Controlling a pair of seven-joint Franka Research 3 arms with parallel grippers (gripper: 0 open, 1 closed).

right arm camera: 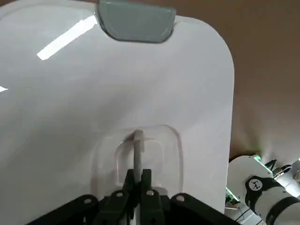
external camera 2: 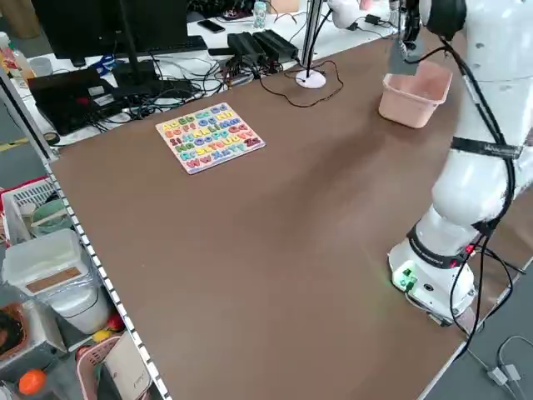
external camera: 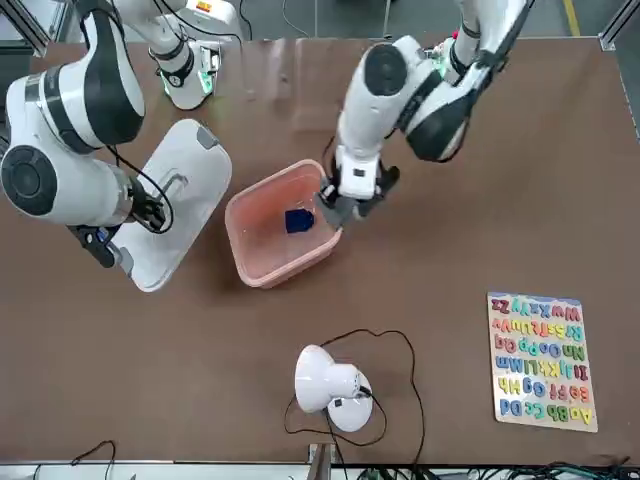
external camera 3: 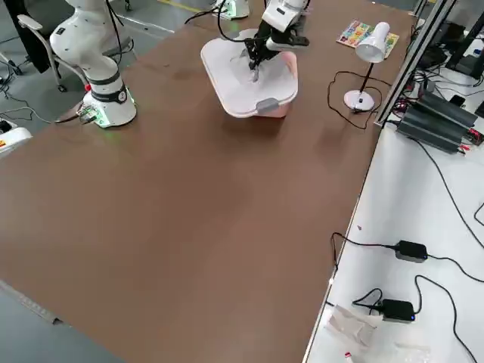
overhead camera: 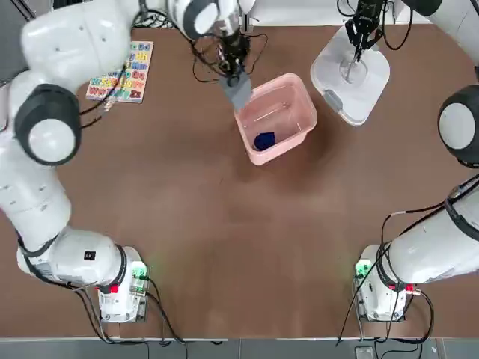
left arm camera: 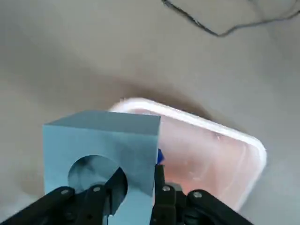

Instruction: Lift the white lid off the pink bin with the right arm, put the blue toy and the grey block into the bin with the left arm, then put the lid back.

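The pink bin (overhead camera: pixel 281 80) stands open at the table's far middle, with the blue toy (overhead camera: pixel 264 140) lying inside it. My left gripper (overhead camera: pixel 235 71) is shut on the grey block (overhead camera: pixel 238 91) and holds it in the air over the bin's left rim. The left wrist view shows the block (left arm camera: pixel 101 145) with its round hole, the bin (left arm camera: pixel 206 124) beyond it. To the right of the bin, my right gripper (overhead camera: pixel 358 51) is shut on the clear handle (right arm camera: pixel 138 143) of the white lid (overhead camera: pixel 352 82).
An alphabet puzzle board (overhead camera: pixel 123 71) lies at the far left. A small round white device (external camera: pixel 330 385) with a black cable sits beyond the bin. Both arm bases (overhead camera: pixel 120 288) stand at the near edge.
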